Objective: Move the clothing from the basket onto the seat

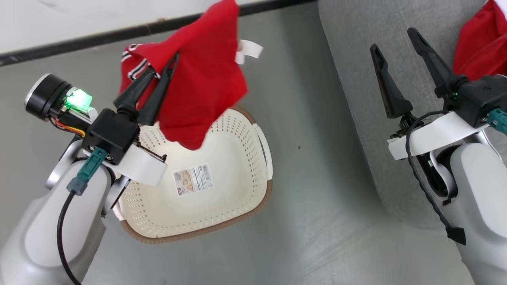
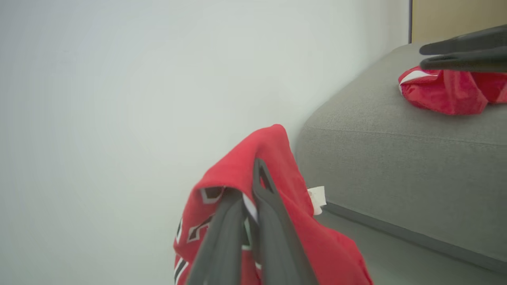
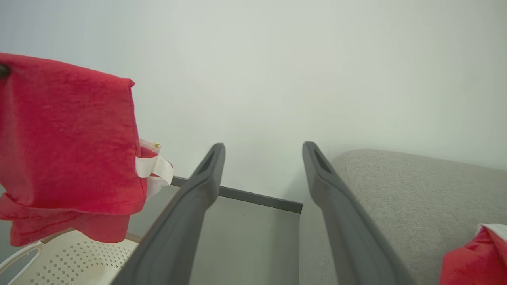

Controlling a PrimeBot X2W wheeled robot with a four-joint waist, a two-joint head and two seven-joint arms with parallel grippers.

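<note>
Over on the left, the left gripper (image 1: 164, 63) is raised on its pale arm, a green light (image 1: 79, 99) glowing by the wrist. Its two dark fingers are pressed together, pinching a fold of a red garment (image 1: 206, 79) near the black-and-white striped trim. The cloth drapes off the fingertips and hangs in the air, a white tag (image 1: 249, 49) sticking out at its far edge. Beneath it stands the basket (image 1: 245, 213) on the grey floor (image 1: 309, 198) — cream plastic with rows of holes, a brown woven-look rim, a white handle on the side and a paper label (image 1: 193, 180) stuck to its bottom. The garment's lowest corner dangles over the basket's far part, clear of the plastic. Behind, a dark skirting strip (image 1: 99, 37) runs along the foot of the pale wall (image 1: 59, 19). Further right, a band of bare floor lies between the basket and the seat (image 1: 356, 79), a big grey upholstered block with a rounded corner. The right gripper (image 1: 393, 39) hovers over that corner with its fingers spread wide and nothing between them. Just past it, at the far right, a second red garment (image 1: 481, 43) lies bunched on the seat's top — a white edge shows along one fold in the left wrist view.
</note>
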